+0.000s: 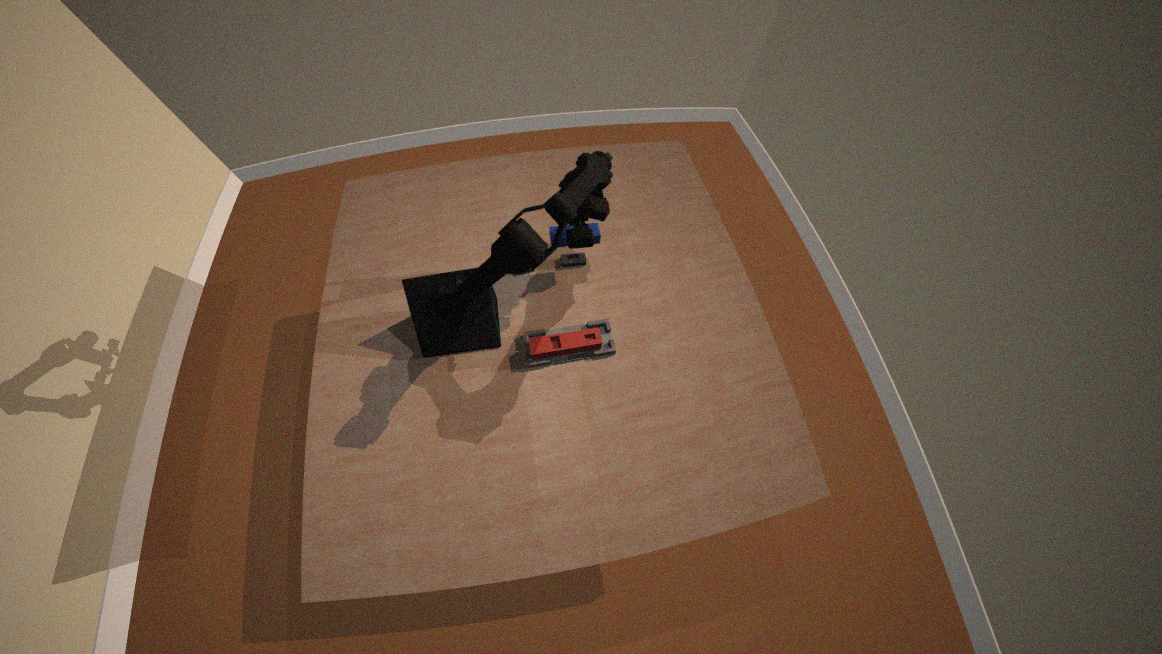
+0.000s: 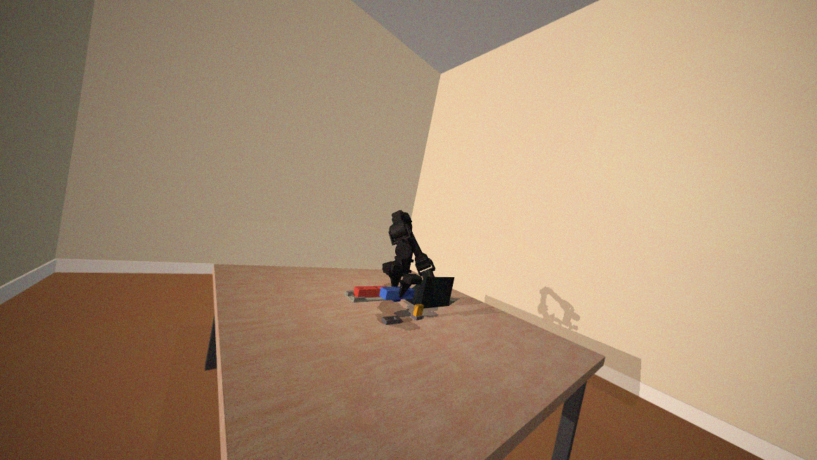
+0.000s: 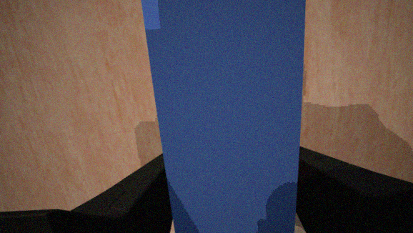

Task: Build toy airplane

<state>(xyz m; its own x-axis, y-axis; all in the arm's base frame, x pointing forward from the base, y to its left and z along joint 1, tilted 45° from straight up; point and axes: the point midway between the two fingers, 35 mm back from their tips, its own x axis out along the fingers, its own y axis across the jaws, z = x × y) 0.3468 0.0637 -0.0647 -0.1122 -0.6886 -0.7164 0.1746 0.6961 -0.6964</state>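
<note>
The red fuselage (image 1: 573,342) (image 2: 366,292) lies in the grey cradle (image 1: 608,337), looking flat, with two dark sockets on its top. My gripper (image 1: 579,237) (image 3: 226,156) is shut on the blue wing (image 1: 552,237) (image 2: 389,293) (image 3: 229,89), one finger on each side. The wing is held level above the table, clear of its small dark stand (image 1: 573,260) (image 2: 391,320). Its tab is hidden from view. The orange tail fin (image 2: 418,310) stands upright on a small dark base near the arm's base in the exterior view; the arm hides it in the top view.
The arm's black box-shaped base (image 1: 455,324) (image 2: 439,291) stands beside the cradle. The wooden table (image 1: 666,454) (image 2: 342,388) carries all the parts. The arm's shadows fall across the table in the top view.
</note>
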